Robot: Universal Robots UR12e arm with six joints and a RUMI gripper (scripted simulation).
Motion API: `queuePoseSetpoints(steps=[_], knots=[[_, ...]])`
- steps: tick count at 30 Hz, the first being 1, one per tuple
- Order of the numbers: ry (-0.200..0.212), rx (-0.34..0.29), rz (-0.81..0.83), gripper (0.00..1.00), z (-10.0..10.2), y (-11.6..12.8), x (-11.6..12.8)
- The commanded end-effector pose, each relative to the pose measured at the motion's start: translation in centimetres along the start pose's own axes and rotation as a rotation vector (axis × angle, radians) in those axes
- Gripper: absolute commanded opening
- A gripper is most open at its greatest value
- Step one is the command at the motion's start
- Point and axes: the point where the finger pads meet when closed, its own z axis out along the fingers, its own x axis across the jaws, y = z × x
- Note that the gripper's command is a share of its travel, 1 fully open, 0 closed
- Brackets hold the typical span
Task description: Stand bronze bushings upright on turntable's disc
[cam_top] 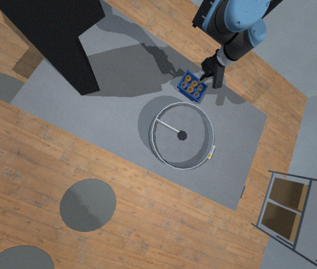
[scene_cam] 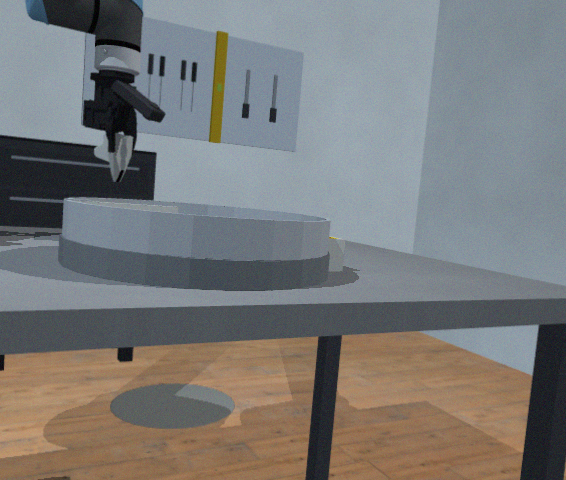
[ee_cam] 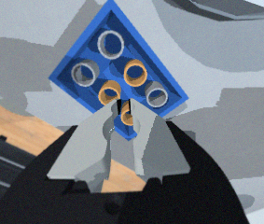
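The gripper (ee_cam: 123, 108) hangs well above the table with its jaws pressed almost together and nothing between them; in the wrist view the narrow slit between the fingertips lines up over the nearest corner cell of the blue crate (ee_cam: 71, 65). That cell holds 1 bronze bushing (ee_cam: 127, 117), half hidden behind the tips. Just beyond it stand 2 more bronze bushings (ee_cam: 109, 91) and (ee_cam: 135, 72), and 3 steel bushings fill the other cells, one (ee_cam: 156, 94) to the right and two, (ee_cam: 85, 74) and (ee_cam: 111, 44), at the far side. All 6 stand upright, open ends up. Beyond the crate lies the walled turntable (cam_top: 164, 157), its disc (cam_top: 191, 147) bare, with a dark hub (cam_top: 182, 135) at the centre and a thin white bar running out to the rim. To do this step well, I would spread the jaws before descending, come straight down over the near bronze sleeve, avoid nudging the steel neighbour, and lift vertically until clear of the cell walls.
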Motion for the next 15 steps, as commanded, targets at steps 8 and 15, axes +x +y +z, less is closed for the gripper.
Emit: queuePoseSetpoints(steps=[8, 15], knots=[[-0.001, 0.001, -0.002, 0.05, 0.00, 0.00, -0.16], [-0.002, 0.001, -0.003, 0.05, -0.01, -0.12, -0.34]])
